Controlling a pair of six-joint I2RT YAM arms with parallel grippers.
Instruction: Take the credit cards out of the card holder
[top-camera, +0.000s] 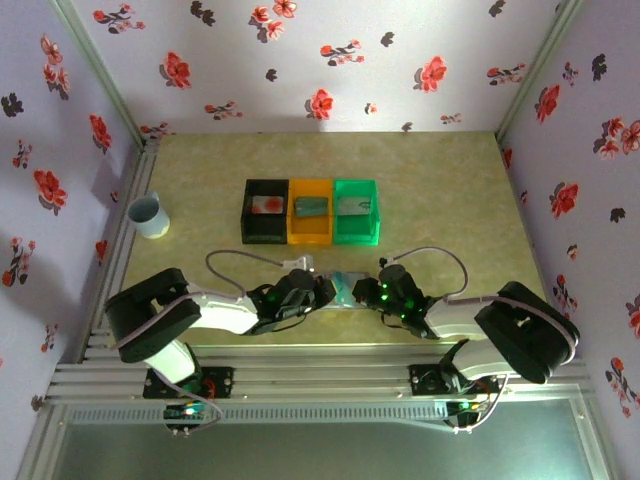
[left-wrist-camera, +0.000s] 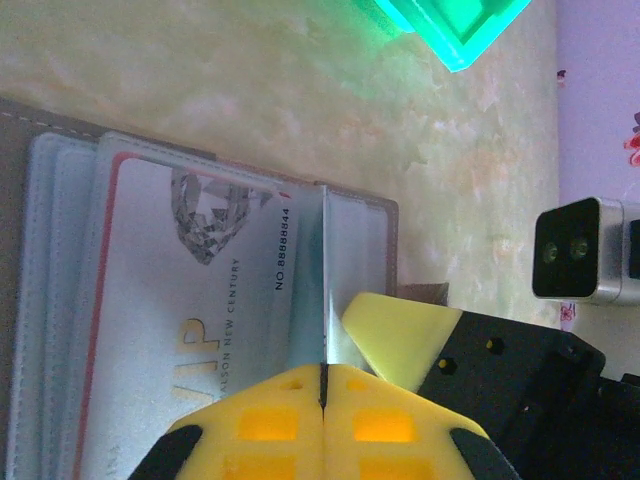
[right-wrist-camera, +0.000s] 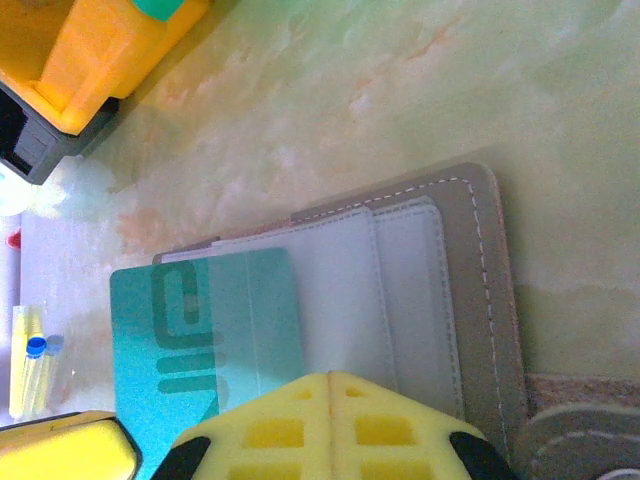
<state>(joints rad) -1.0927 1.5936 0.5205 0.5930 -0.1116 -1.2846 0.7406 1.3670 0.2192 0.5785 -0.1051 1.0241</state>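
**Q:** Entry one, the thing itself?

**A:** Card holder (top-camera: 347, 288): opened flat on the table (top-camera: 450, 200), low centre of the top view, between my two grippers.

**Q:** Contents?

**A:** White card (left-wrist-camera: 170, 330), red-edged, diamond print. It sits lower left in the left wrist view, tucked in its pocket, with its long axis running up and down the frame. Teal card (right-wrist-camera: 190, 340): lower left of the right wrist view, poking out of its pocket toward the left edge.

**Q:** Jaws?

**A:** Left gripper (left-wrist-camera: 322, 375): clenched, pads meeting at bottom centre of its view, right at the holder's fold. A thin upright leaf runs down into the seam, and I cannot tell whether I pinch it. Right gripper (right-wrist-camera: 329, 385): clenched too, with nothing visibly between the pads and its tips over the pale pockets.

**Q:** What does the coming pull turn on?

**A:** Direction. The white card lies left of my left tips, and the teal card lies left of my right tips and a little above them. Neither is between pads. I judge the teal one the easier, since its free edge is exposed and my left arm is nearer to it. The draw would run leftward in that view.

**Q:** Surroundings?

**A:** Black bin (top-camera: 266, 236), orange bin (top-camera: 310, 236) and green bin (top-camera: 357, 234): a row at the centre of the top view, above the holder, each with something flat inside.
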